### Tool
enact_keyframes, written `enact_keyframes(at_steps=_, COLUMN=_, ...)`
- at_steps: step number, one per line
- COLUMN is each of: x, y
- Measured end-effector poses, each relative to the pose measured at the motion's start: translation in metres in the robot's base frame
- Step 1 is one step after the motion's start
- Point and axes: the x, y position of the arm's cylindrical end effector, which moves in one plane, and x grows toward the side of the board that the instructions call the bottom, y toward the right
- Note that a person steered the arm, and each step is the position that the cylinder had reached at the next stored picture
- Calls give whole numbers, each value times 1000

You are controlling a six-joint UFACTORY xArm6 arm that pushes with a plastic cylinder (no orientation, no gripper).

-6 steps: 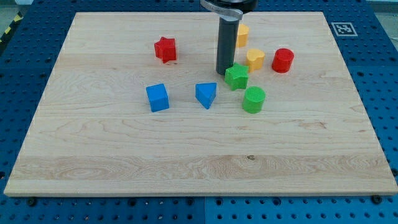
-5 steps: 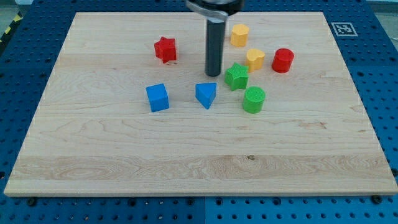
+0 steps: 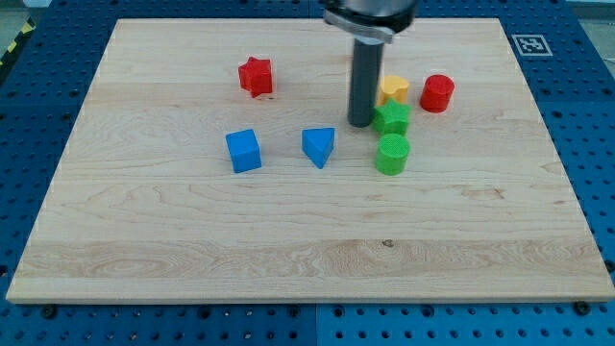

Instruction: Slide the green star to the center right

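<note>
No pincer fitted; my tip (image 3: 360,124) touches the green plastic star block (image 3: 391,118) on the view's left, risking collision with the yellow plastic heart block (image 3: 393,89) touching above and green plastic cylinder block (image 3: 391,154) just below

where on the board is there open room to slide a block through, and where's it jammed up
Open: the whole bottom strip of the board below the blue cube and green cylinder; the right side beyond the red cylinder; the left side past the red star. Crowded: my tip beside the green star, which touches the yellow block.
</note>
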Motion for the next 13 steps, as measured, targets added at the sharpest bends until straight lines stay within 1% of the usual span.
enact_keyframes(at_steps=1, x=0, y=26)
enact_keyframes(at_steps=2, x=-1, y=27)
enact_keyframes(at_steps=4, x=-21, y=47)
enact_keyframes(at_steps=6, x=-17, y=91)
enact_keyframes(at_steps=7, x=-14, y=90)
enact_keyframes(at_steps=8, x=-14, y=64)
enact_keyframes(at_steps=9, x=-13, y=55)
enact_keyframes(at_steps=12, x=18, y=61)
enact_keyframes(at_steps=13, x=20, y=82)
